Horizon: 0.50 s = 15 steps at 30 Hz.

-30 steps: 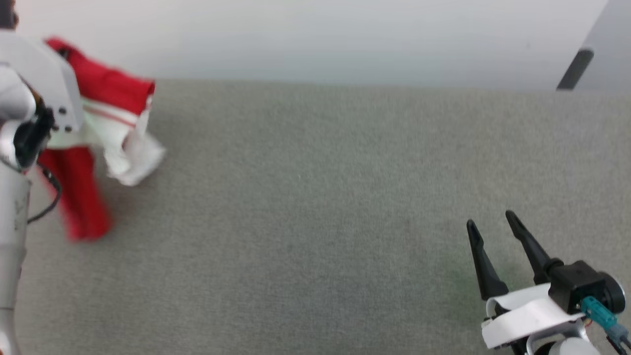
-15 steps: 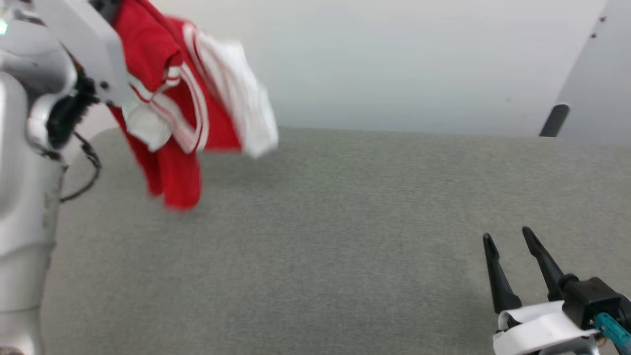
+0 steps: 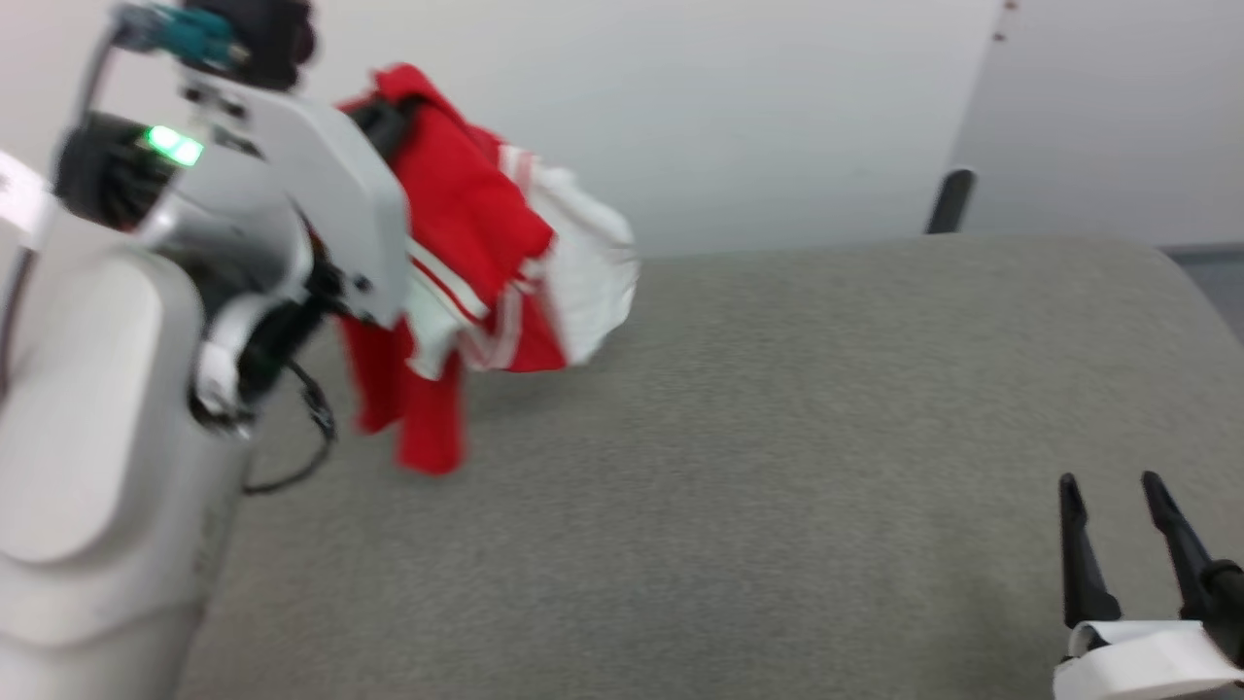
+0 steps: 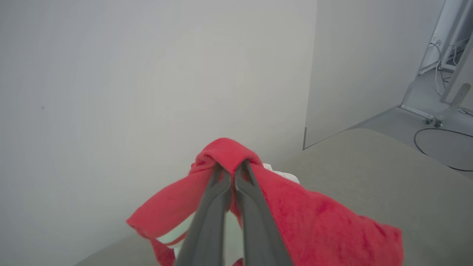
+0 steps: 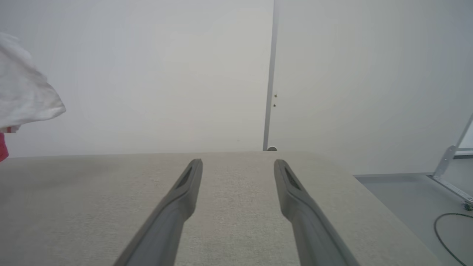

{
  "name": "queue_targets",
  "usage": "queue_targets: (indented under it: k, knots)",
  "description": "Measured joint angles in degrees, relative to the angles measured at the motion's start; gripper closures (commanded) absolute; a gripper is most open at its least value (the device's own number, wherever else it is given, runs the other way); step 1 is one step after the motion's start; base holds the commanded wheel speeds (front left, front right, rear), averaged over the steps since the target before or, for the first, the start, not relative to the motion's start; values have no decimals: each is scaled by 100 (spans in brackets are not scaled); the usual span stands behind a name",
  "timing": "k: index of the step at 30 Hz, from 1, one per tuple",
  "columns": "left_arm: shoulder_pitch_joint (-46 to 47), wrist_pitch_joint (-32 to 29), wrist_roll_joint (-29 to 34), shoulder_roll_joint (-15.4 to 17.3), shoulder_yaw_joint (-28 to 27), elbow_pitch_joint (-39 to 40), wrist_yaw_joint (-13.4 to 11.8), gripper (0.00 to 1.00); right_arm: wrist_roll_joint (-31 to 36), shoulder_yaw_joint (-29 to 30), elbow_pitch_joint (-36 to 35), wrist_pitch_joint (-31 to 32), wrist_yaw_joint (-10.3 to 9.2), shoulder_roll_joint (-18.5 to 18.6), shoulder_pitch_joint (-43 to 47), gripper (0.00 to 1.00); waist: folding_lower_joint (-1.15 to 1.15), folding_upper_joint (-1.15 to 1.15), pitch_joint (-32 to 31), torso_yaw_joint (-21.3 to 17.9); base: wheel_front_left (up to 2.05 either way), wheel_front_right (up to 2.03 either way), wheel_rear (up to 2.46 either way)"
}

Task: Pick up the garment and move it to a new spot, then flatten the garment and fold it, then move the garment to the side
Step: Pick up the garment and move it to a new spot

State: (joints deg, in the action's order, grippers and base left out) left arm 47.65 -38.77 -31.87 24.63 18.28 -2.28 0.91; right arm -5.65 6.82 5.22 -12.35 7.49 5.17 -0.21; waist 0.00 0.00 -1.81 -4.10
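Garment [image 3: 466,224], soft and limp, dangles bunched above the desk [image 3: 777,437] at far left, pinched by the closed left gripper [image 4: 231,168]. Right gripper [image 3: 1108,478] stands open, near right. Its loose white sleeve [image 3: 593,262] looks easiest to grab.

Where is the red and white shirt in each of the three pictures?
Head view: garment upper left, over the grey surface.
Left wrist view: garment bottom centre, pinched in the left gripper.
Right wrist view: garment at the left edge, mostly white sleeve.
Shared landmark: the grey surface.
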Motion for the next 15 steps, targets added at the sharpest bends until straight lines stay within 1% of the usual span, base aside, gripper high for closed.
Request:
queue_targets:
  k: [4,8,12,15]
  knots:
    - [-253,-137,-43,-165,178,392,-146,100,23,216,-36,29,0,-64,84,0,0,0,41,-308,0,0,0]
    - [-481,-232,-64,-318,374,623,-235,100,29,288,-78,36,0,-146,92,0,0,0,130,-597,0,0,0]
    - [-780,-258,-85,-415,573,609,-244,100,10,277,-24,25,0,-190,90,0,0,0,268,-840,0,0,0]
    - [-994,-256,-68,-422,743,485,-216,100,-41,244,71,-26,0,-208,79,0,0,0,396,-985,0,0,0]
